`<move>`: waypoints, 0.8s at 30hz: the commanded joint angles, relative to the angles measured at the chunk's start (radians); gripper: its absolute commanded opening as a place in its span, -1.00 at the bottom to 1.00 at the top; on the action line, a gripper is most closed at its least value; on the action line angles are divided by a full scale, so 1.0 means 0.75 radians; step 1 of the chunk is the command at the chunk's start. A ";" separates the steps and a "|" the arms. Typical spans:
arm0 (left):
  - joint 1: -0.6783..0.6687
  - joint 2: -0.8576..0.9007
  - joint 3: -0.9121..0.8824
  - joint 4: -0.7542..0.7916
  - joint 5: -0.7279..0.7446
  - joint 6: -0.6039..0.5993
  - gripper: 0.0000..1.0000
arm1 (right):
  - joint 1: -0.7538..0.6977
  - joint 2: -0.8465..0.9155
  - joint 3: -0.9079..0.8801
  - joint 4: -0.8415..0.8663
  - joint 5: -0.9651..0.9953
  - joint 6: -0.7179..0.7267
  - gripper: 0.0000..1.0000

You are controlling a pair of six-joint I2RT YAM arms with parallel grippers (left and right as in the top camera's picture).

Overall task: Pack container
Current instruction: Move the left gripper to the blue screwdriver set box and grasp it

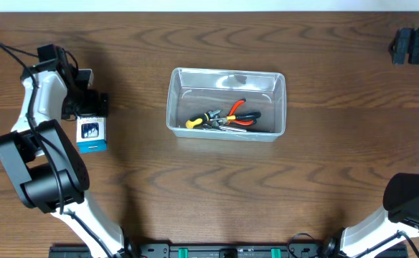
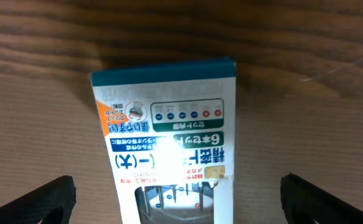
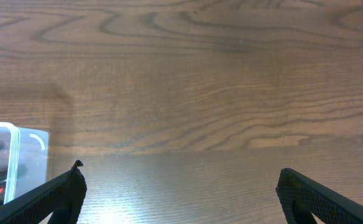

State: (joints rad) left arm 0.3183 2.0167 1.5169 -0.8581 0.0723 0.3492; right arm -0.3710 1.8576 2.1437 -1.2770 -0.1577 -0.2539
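The clear plastic container (image 1: 226, 103) stands at the table's middle, holding red-handled pliers (image 1: 239, 115) and a yellow-handled tool (image 1: 199, 120). Its corner shows at the left edge of the right wrist view (image 3: 10, 155). A small blue and white cardboard box (image 1: 92, 133) lies flat at the left. My left gripper (image 1: 89, 107) hovers over the box's far end, jaws open wide, one either side of the box (image 2: 166, 149), not touching it. My right gripper (image 1: 412, 45) is at the far right edge, open and empty over bare wood (image 3: 178, 199).
The table is dark brown wood. The left arm's base (image 1: 41, 172) stands at the front left, the right arm's base (image 1: 410, 201) at the front right. A pale edge borders the table's far side.
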 commanded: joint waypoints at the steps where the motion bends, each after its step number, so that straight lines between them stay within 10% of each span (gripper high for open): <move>1: 0.004 0.042 -0.011 0.002 0.003 0.025 0.96 | 0.008 -0.008 -0.002 0.003 -0.010 -0.018 0.98; 24: 0.005 0.207 -0.011 0.056 -0.007 0.021 0.96 | 0.008 -0.008 -0.002 -0.002 -0.010 -0.022 0.98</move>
State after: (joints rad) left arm 0.3187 2.1330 1.5166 -0.8135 0.0673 0.3489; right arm -0.3710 1.8576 2.1437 -1.2770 -0.1574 -0.2573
